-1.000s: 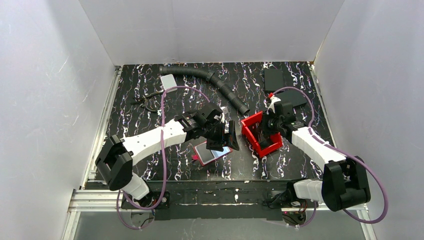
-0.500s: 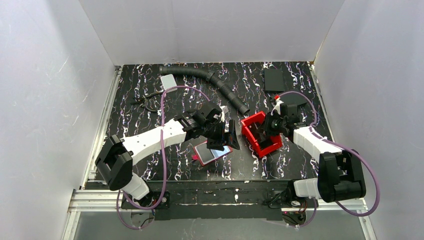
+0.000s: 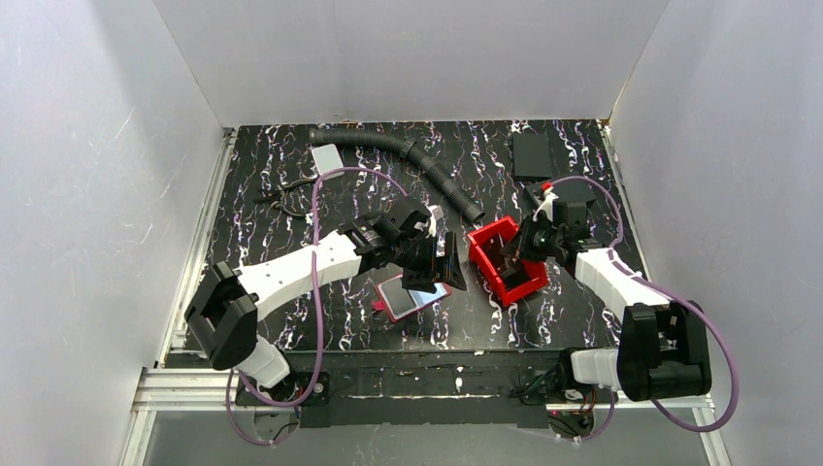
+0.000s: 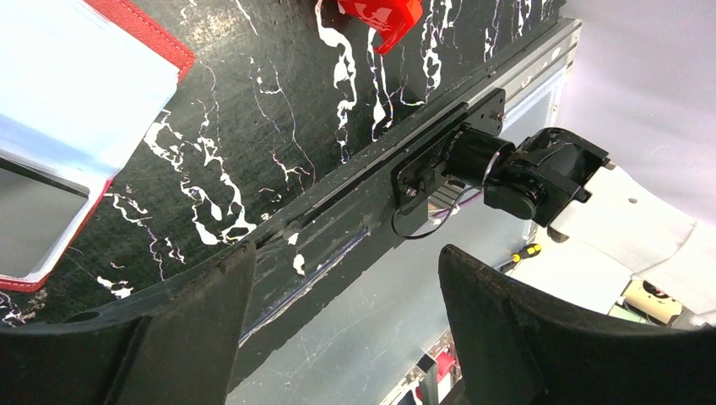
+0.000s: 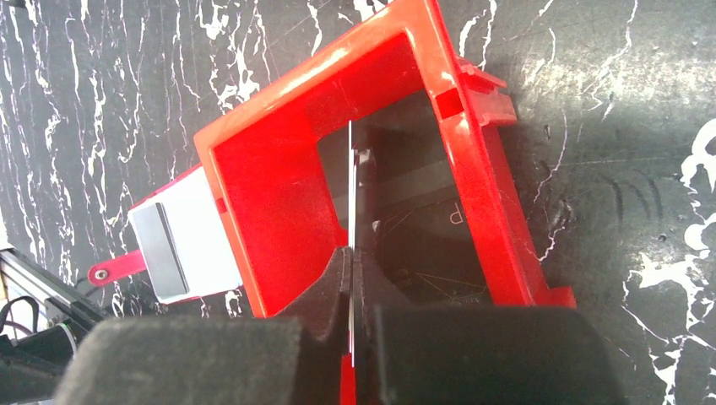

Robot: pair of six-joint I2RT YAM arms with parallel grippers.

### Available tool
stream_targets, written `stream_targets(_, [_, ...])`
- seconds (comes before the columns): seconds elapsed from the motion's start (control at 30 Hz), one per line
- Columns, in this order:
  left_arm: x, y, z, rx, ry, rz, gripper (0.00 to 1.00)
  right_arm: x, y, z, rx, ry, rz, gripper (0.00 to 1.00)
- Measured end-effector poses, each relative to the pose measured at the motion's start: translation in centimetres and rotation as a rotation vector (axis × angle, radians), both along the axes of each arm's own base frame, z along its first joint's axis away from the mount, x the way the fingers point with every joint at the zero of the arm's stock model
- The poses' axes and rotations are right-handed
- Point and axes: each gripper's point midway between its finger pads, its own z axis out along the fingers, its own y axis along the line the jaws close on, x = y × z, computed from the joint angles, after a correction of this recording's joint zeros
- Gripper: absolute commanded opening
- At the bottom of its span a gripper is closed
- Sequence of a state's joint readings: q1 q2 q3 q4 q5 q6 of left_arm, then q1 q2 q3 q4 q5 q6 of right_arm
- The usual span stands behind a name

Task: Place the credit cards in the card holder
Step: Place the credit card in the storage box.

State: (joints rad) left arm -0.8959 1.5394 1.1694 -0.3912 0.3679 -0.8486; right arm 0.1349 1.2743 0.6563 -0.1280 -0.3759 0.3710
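The red card holder [image 3: 393, 305] lies open on the table's near middle with its pale lining and grey pocket showing. Both also show in the left wrist view, with the holder edge [image 4: 148, 38]. My left gripper [image 3: 448, 262] hovers just right of the holder, open and empty [image 4: 342, 253]. My right gripper [image 3: 512, 250] is shut on a thin pale credit card, seen edge-on [image 5: 349, 181], above the inside of the red bin [image 5: 279, 186]. Another pale card [image 3: 328, 156] lies at the back left.
The red open-top bin [image 3: 485, 240] stands right of the holder with a dark slab inside [image 5: 439, 228]. A black corrugated hose [image 3: 417, 155] crosses the back. Pliers [image 3: 284, 199] lie at the left. Black slabs [image 3: 534, 155] lie at the back right.
The right arm has swung a little, its elbow moving right, with the gripper staying over the red bin. The left arm and holder have not moved.
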Motion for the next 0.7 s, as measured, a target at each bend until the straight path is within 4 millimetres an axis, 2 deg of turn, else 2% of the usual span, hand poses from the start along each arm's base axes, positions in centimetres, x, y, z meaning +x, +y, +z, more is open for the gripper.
stream_targets(0.13, [-0.1,-0.2,0.0,-0.006,0.008,-0.009,0.78,-0.3,-0.4,0.1,-0.004,0.010,-0.011,0.01])
stream_targets(0.17, [0.0,-0.3,0.0,-0.007,0.009,-0.010,0.79,-0.3,-0.8,0.6,-0.006,-0.002,-0.028,0.01])
stream_targets(0.2, [0.6,-1.2,0.0,-0.019,0.014,-0.016,0.79,-0.2,-1.0,0.8,-0.005,-0.009,-0.035,0.01])
stream_targets(0.3, [1.4,-2.0,0.2,-0.043,0.035,-0.014,0.79,-0.2,-1.8,1.5,0.005,-0.001,-0.057,0.01])
stream_targets(0.47, [4.6,-3.4,0.7,-0.132,0.075,0.045,0.79,1.0,-3.3,4.7,0.040,-0.040,-0.098,0.01])
stream_targets(0.57, [6.5,-4.2,0.9,-0.180,0.107,0.078,0.79,1.2,-3.6,6.7,0.079,-0.070,-0.102,0.01])
stream_targets(0.7, [8.1,-5.7,1.1,-0.247,0.139,0.092,0.79,0.7,-3.1,9.1,0.167,-0.092,-0.092,0.01])
